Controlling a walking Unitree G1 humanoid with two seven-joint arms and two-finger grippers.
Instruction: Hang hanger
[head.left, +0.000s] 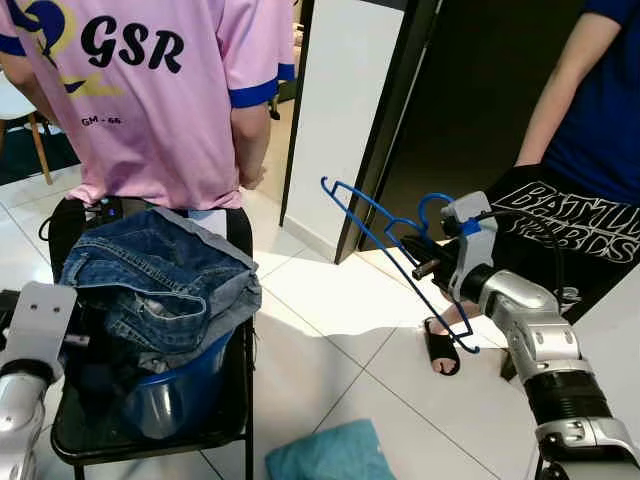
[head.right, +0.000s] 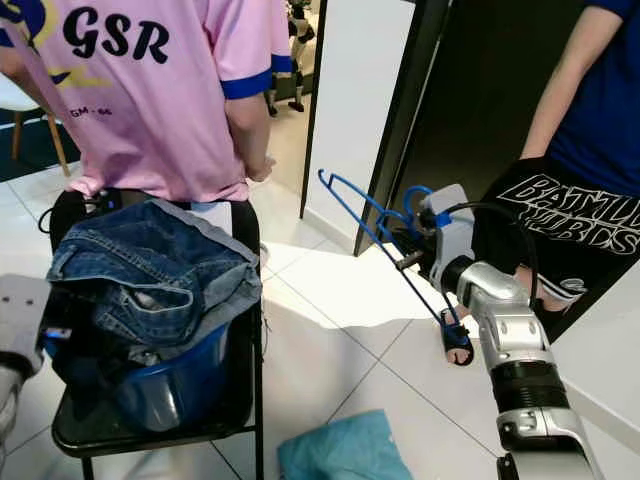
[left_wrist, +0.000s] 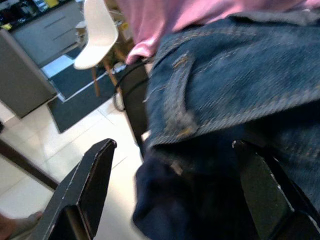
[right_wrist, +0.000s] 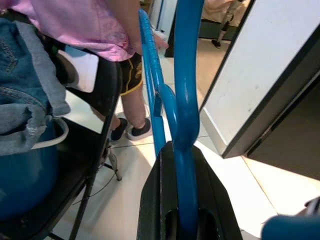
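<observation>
At upper left of the head view, a person in a pink shirt (head.left: 160, 90) stands behind a black chair (head.left: 235, 400) bearing jeans (head.left: 150, 280) over a blue bucket (head.left: 175, 395). Right of centre, the right gripper (head.left: 425, 255), arm raised and extended forward, clamps a blue hanger (head.left: 375, 215) near its hook, jaws closed on it. Lower left, the left gripper (left_wrist: 175, 195) hangs beside the jeans, fingers (left_wrist: 87, 185) spread wide.
</observation>
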